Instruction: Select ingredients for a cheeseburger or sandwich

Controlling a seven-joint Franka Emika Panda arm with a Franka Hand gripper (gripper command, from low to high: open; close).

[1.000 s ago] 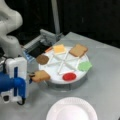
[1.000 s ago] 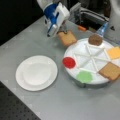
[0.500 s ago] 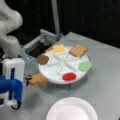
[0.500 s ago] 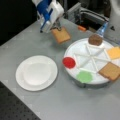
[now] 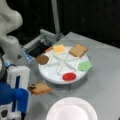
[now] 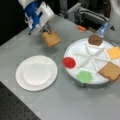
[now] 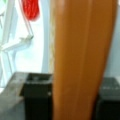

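Grey tabletop, dark backdrop. Bread square [image 6: 51, 38] is clamped in the gripper [image 5: 32, 88], now lifted clear of the tray [image 6: 75, 51] and carried further from it than half a second ago, so one ingredient is picked. Paper plate [image 6: 36, 72] sits to one side of the gripper, bare. Patty [image 5: 42, 59], cheese [image 5: 59, 48], second bread [image 5: 78, 50], lettuce [image 5: 84, 66], red disc [image 5: 69, 76] remain in the tray beside it.

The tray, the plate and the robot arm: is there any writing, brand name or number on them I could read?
None can be read.
The tray, the paper plate and the bread square held in the pincer are all plain, with no print showing.
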